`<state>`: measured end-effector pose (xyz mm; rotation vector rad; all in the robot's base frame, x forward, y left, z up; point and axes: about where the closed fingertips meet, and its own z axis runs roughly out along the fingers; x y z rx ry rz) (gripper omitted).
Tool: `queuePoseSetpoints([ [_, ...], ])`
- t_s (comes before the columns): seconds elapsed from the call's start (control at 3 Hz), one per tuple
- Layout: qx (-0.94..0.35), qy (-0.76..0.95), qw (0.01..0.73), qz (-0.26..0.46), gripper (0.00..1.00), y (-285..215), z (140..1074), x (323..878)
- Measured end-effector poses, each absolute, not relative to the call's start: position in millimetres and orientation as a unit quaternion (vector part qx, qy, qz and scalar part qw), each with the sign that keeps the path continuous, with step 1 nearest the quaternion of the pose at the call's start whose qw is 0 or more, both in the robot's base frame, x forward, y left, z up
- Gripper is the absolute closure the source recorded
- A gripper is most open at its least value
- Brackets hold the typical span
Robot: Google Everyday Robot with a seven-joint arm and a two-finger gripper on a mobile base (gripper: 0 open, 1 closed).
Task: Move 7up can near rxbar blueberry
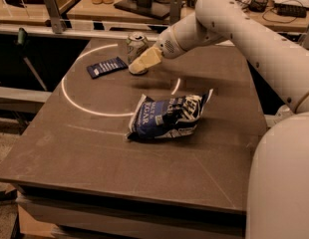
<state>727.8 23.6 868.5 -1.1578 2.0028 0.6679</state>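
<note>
The 7up can [135,43] stands upright on the brown table [94,148] at the back, silver top showing. The rxbar blueberry [106,66], a flat dark blue wrapper with white lettering, lies just left of the can, a short gap apart. My gripper [142,62] reaches in from the right on the white arm [229,24]. It sits right at the can's front-right side and covers the can's lower part. I cannot tell whether it holds the can.
A large puffy blue-and-white chip bag [168,115] lies mid-table, in front of the can. A white circle line [79,106] is painted on the tabletop. A rail and a cluttered bench run behind the table. The robot's white body [284,183] fills the right foreground.
</note>
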Motion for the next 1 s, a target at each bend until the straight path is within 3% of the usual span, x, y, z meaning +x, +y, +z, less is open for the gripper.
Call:
queuePoseSetpoints([
  [0.33,-0.42,0.798,0.363,0.235,0.0,-17,868,716],
  [0.67,-0.358,0.842,0.365,0.175,0.0,-102,865,695],
  [1.0,-0.353,0.846,0.36,0.173,0.0,-106,860,690],
])
